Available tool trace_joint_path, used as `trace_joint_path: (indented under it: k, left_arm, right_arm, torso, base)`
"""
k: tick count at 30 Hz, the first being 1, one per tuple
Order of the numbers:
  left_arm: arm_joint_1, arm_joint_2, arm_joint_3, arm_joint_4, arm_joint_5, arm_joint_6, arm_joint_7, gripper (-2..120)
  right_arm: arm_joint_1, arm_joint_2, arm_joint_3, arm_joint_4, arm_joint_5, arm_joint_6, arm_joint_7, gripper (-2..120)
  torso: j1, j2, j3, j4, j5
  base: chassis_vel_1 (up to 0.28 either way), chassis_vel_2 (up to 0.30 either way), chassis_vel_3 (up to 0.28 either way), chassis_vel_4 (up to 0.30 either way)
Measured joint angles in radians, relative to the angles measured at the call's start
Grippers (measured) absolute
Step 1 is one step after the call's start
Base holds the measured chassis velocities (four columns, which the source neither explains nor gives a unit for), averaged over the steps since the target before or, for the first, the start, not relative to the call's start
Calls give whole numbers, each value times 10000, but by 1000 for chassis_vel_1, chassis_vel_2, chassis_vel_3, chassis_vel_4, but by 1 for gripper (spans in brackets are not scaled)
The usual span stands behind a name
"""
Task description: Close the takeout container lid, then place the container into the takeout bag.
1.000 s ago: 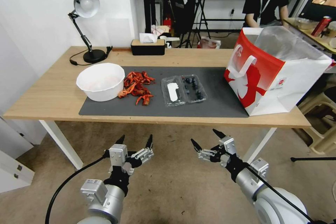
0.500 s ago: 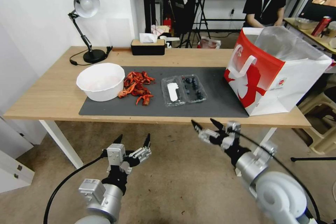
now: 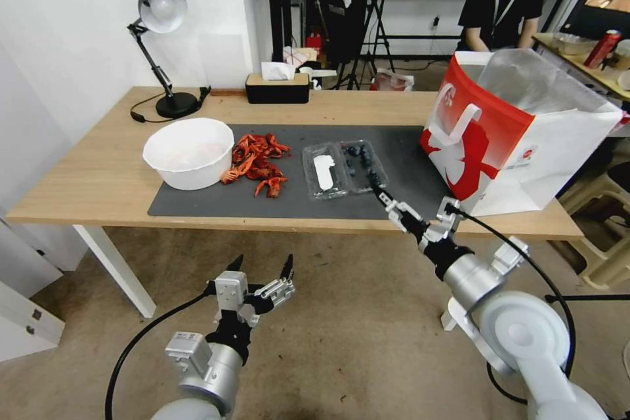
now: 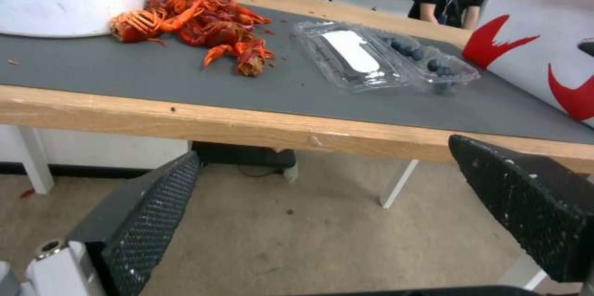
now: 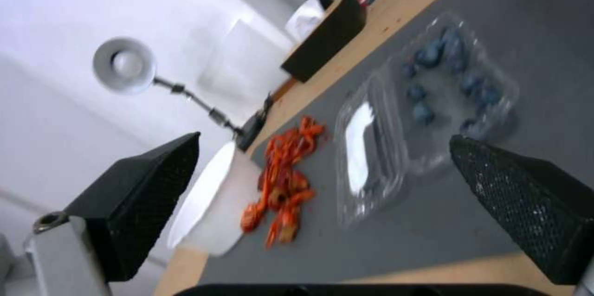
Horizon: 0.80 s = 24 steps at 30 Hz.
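Note:
The takeout container (image 3: 364, 164) lies open on the dark mat, blueberries in its base, and it also shows in the left wrist view (image 4: 427, 61) and the right wrist view (image 5: 458, 82). Its lid (image 3: 323, 172) lies flat beside the base on the left, white label up (image 5: 362, 143). The takeout bag (image 3: 512, 138) stands open at the table's right end. My right gripper (image 3: 394, 207) is open at the table's front edge, just in front of the container's base. My left gripper (image 3: 262, 269) is open, low in front of the table.
A white bowl (image 3: 189, 151) and a pile of red crayfish (image 3: 259, 161) sit on the mat (image 3: 407, 190) to the left of the container. A desk lamp (image 3: 161, 46) and a tissue box (image 3: 277, 85) stand at the table's back.
My right arm has risen from in front of the table and reached forward to the front edge near the container. The left arm has shifted slightly to the right.

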Motion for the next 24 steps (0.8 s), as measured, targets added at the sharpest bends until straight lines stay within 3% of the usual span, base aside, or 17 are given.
trace_joint_path:
  k: [9,13,17,24]
  left_arm:
    - [7,5,89,57,-6,3,15,100]
    - [67,6,77,-53,-8,-21,16,100]
    - [122,6,77,-69,-7,-52,16,100]
    - [217,7,75,-69,6,-185,16,100]
  right_arm:
    - [1699,-486,-297,-807,-1111,-154,878,100]
    - [2802,-751,-1385,-1671,-2914,-193,993,100]
    - [3208,-799,-1822,-1983,-3596,-358,1091,100]
    - [4108,-855,-2531,-2426,-5465,-1622,1628,100]
  torso:
    - [1,0,0,-2,0]
    - [0,0,1,-2,1]
    - [1,0,1,0,0]
    - [1,-1,1,-2,1]
  base:
    - [0,0,0,0]
    - [0,0,0,0]
    - [0,0,0,0]
    - [0,0,0,0]
